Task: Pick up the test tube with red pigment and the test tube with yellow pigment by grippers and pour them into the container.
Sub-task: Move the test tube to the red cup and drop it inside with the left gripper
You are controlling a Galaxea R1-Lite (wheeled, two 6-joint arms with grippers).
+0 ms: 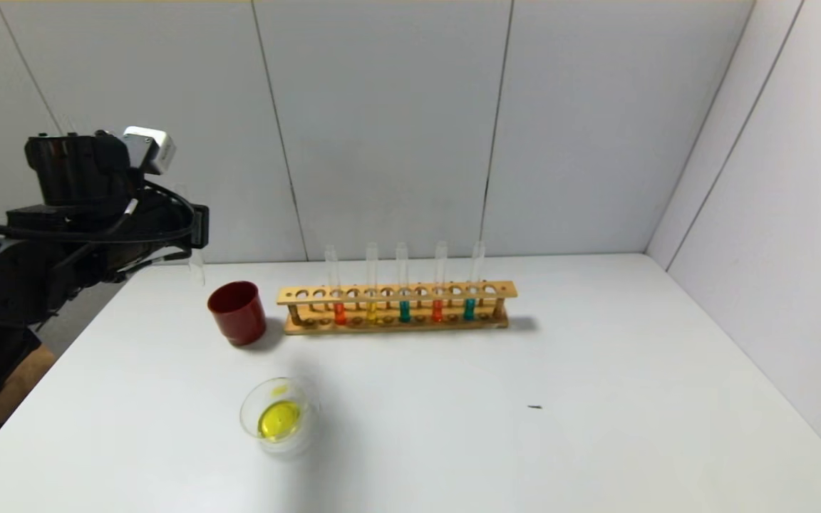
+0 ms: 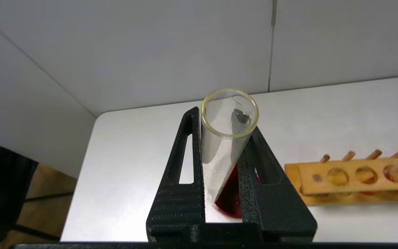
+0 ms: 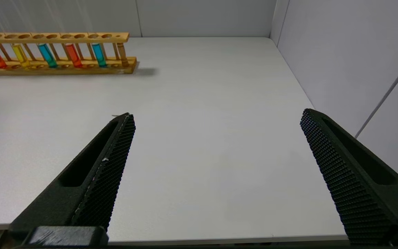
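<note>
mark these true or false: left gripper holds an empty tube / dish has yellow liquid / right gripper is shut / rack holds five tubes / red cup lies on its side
1. The left gripper holds an empty tube. True.
2. The dish has yellow liquid in it. True.
3. The right gripper is shut. False: it is wide open, holding nothing.
4. The rack holds five tubes. True: red, yellow, teal, red, teal.
5. The red cup lies on its side. False: it stands upright beside the rack's end.
</note>
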